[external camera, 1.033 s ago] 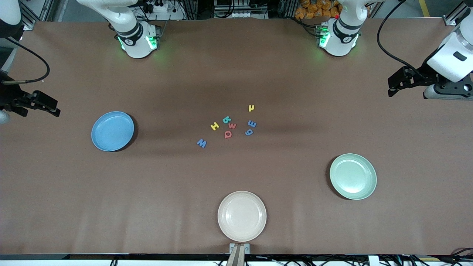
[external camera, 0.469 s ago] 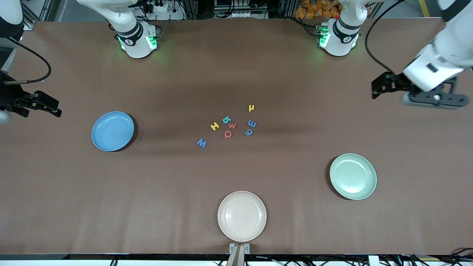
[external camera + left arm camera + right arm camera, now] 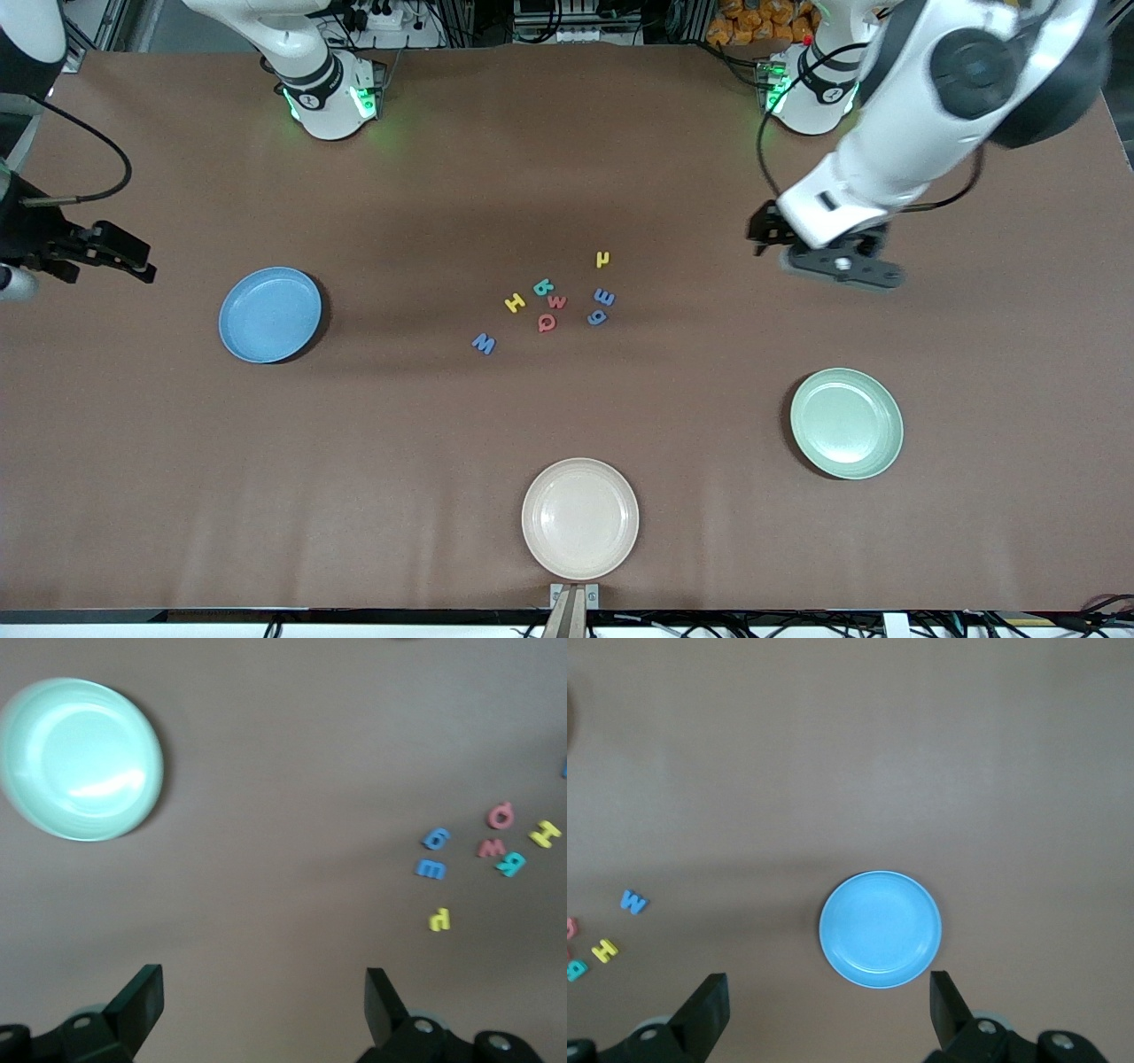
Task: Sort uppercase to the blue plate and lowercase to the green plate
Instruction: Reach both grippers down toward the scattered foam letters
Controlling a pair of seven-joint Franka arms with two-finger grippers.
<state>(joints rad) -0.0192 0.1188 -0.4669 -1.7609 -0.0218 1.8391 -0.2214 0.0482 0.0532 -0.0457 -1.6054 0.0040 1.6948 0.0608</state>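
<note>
The letters lie clustered mid-table: uppercase yellow H [image 3: 514, 302], teal R-like letter [image 3: 543, 286], red Q [image 3: 547, 322] and blue W [image 3: 483, 343]; lowercase red w [image 3: 556, 301], blue m [image 3: 604, 297], blue g [image 3: 597, 316] and a tiny yellow letter [image 3: 602, 259]. The blue plate [image 3: 270, 315] sits toward the right arm's end and the green plate [image 3: 846, 424] toward the left arm's end. Both plates are bare. My left gripper [image 3: 262, 974] hangs open over bare table between the cluster and the left arm's end. My right gripper [image 3: 827, 979] is open and empty, beside the blue plate [image 3: 880, 928].
An empty beige plate [image 3: 580, 518] sits near the table's front edge, nearer the camera than the letters. Brown table surface lies between the cluster and each plate. The left arm's white links reach over the table at its own end.
The left arm has swung in from its end of the table toward the letter cluster, its gripper still open. The right gripper has drifted only slightly.
</note>
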